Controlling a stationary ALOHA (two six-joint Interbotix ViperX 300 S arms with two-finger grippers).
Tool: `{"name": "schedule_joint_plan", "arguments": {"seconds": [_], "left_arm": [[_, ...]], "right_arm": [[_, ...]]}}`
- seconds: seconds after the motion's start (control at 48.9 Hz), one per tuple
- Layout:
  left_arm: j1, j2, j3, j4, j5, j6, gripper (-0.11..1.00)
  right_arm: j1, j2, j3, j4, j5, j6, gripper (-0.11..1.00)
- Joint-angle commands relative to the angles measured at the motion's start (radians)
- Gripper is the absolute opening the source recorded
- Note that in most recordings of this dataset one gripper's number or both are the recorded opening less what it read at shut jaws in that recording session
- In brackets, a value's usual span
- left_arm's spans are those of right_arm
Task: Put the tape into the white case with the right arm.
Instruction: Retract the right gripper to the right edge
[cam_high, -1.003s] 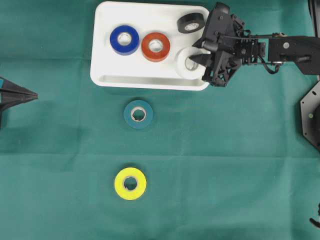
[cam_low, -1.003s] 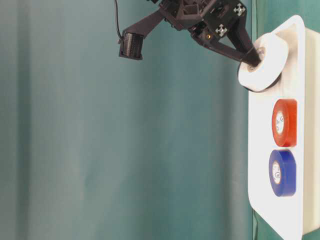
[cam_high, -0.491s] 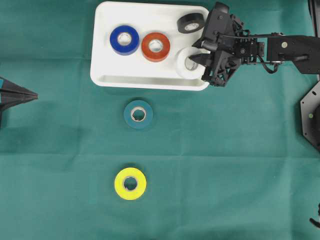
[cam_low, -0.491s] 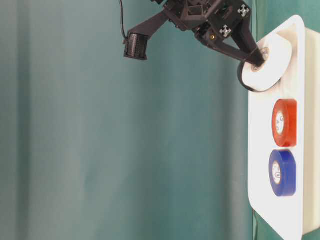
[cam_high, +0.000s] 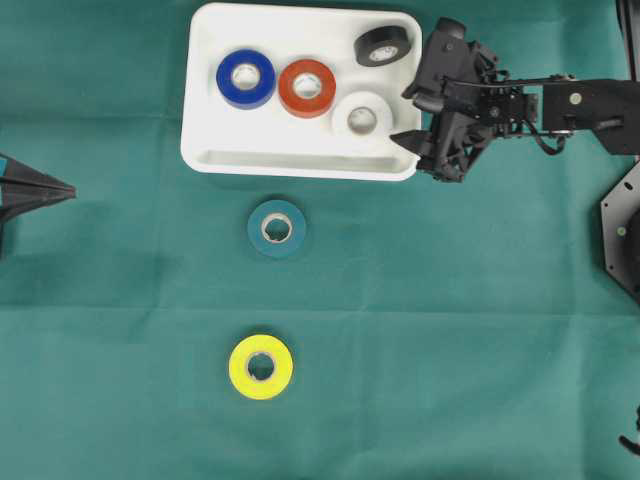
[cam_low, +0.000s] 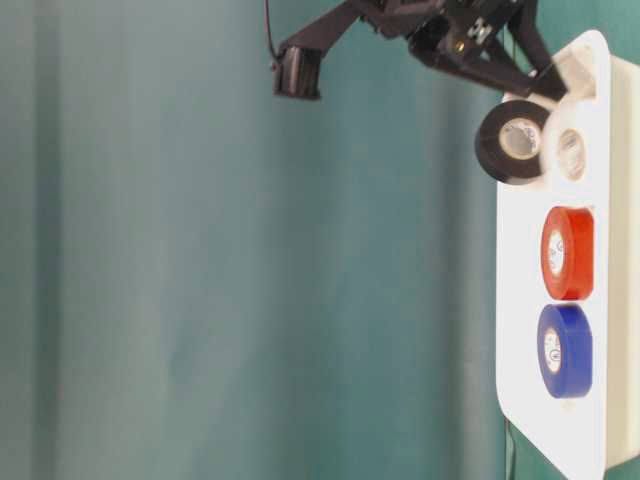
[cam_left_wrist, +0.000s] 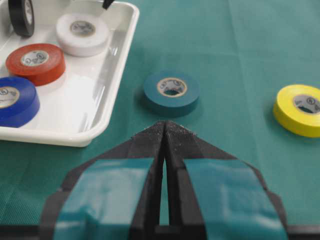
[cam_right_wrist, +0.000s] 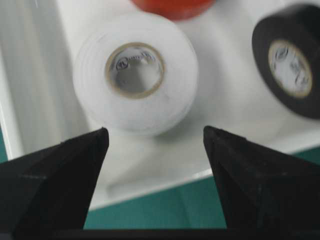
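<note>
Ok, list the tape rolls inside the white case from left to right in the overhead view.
Blue roll → red roll → white roll → black roll, all in the white case.

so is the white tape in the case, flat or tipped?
In, lying flat. The white tape rests hole-up on the case floor beside the red roll, clear of the open right tool.

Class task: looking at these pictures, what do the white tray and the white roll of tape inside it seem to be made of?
White tray: probably smooth, glossy plastic; soft highlights, rounded moulded rim.
White roll of tape: likely vinyl-type tape with a slight sheen, wound in faint layers around a tan core that looks like printed cardboard.
</note>
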Motion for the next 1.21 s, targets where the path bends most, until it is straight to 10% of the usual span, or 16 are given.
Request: {"name": "schedule_joint_plan", "arguments": {"seconds": [0.0,1.187], "left_arm": [[0.002,0.006,-0.014,-0.002,-0.005,0.0,0.0],[0.003,0.006,-0.014,-0.002,-0.005,0.0,0.0]], "right_arm": [[0.0,-0.049,0.014,-0.002,-0.006,0.002,0.38],[0.026,-0.71,0.492,0.003,-0.014,0.011,0.38]]}}
